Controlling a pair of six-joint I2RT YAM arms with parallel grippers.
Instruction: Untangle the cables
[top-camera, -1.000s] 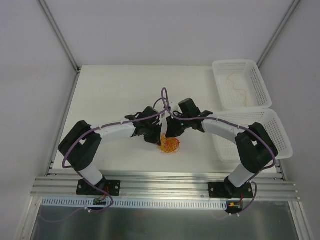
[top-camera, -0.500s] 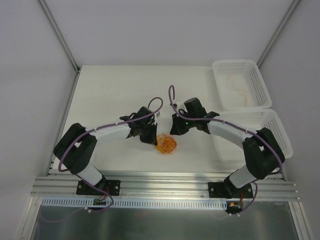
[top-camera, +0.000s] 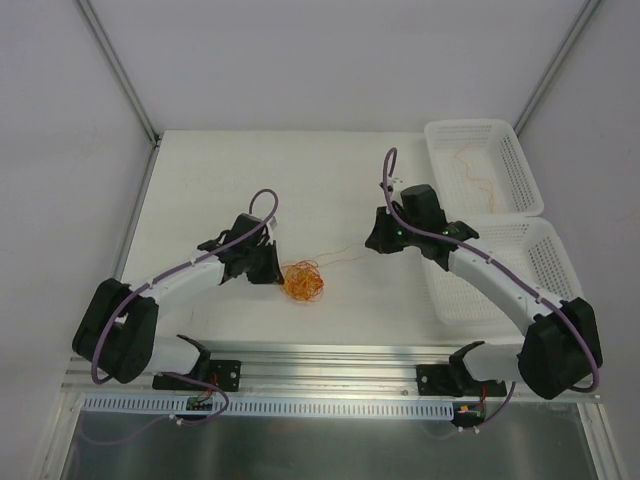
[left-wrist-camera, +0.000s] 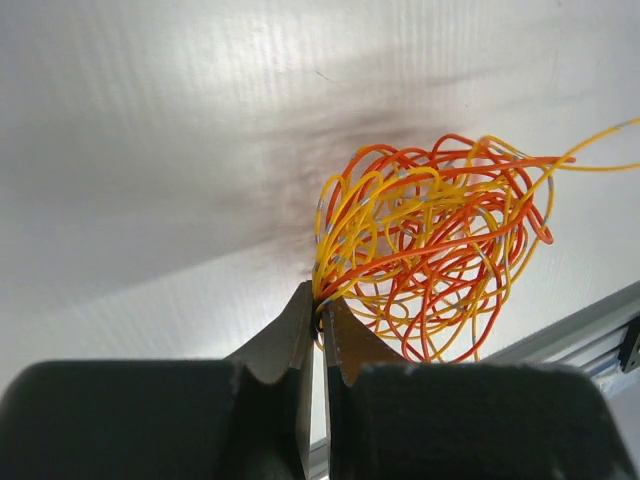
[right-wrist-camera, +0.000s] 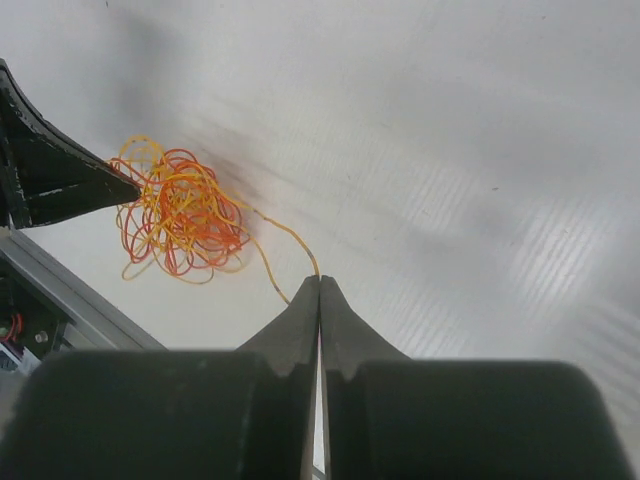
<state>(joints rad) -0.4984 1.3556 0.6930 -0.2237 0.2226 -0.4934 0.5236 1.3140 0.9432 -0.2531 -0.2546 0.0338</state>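
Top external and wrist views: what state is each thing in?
Ball of thin red-orange and yellow cables: tangled, on the white table.
Left gripper: shut on the ball's edge.
Right gripper: shut on a yellow strand running out of the ball.
Far white plastic basket: holds one pale cable.

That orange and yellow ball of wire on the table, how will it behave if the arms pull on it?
Probably floppy: the tangle of cables is thin loose loops. Likely very light, so it may drag along rather than unravel unless the left gripper anchors it. The yellow strand pinched by the right gripper looks curved, apt to spring back.
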